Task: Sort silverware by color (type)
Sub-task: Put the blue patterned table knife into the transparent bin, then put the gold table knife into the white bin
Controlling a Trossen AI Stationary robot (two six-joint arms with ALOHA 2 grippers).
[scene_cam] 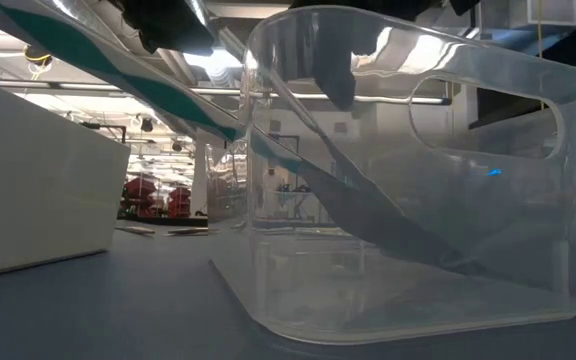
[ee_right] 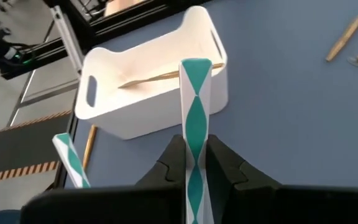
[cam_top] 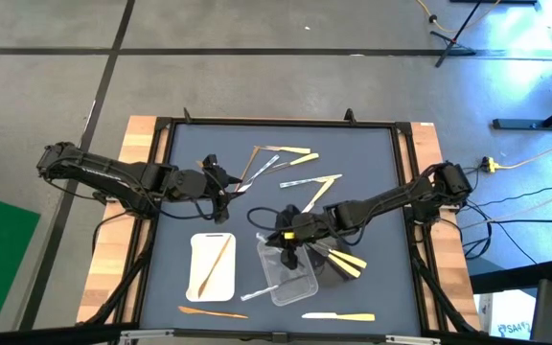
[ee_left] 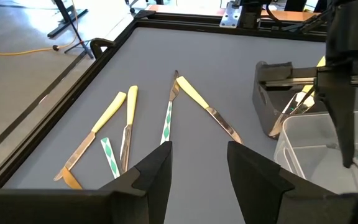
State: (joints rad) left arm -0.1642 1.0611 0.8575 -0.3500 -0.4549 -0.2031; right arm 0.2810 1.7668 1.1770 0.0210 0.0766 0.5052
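1. The right claw (ee_right: pixel 193 163) was pinching a white utensil handle with a green diamond pattern (ee_right: pixel 194 99) between its fingers. In the high view it sat at centre frame, above the far rim of the clear tray (cam_top: pixel 300 284). The grip looked to be near one end, so the long free part could swing or slip out as the arm moved.

2. If let go from there, the piece might strike the tray's rim and land on the bench (cam_top: pixel 372 163) instead of inside. A second green-patterned piece (cam_top: pixel 255 292) already lay half out against that tray.

3. The left claw (ee_left: pixel 197 163) stood spread and empty, in the high view left of centre, over a loose cluster of cream-handled knives (ee_left: pixel 107 115) and another patterned piece (ee_left: pixel 166 121). They overlapped and crossed, so closing on one could well drag or lift a neighbour.

4. The white tray (ee_right: pixel 148 81) held one wooden utensil (ee_right: pixel 151 78). The black tray (cam_top: pixel 338 264), at lower right of centre, held cream pieces. Both arms worked close together near the trays, so a collision seemed possible.
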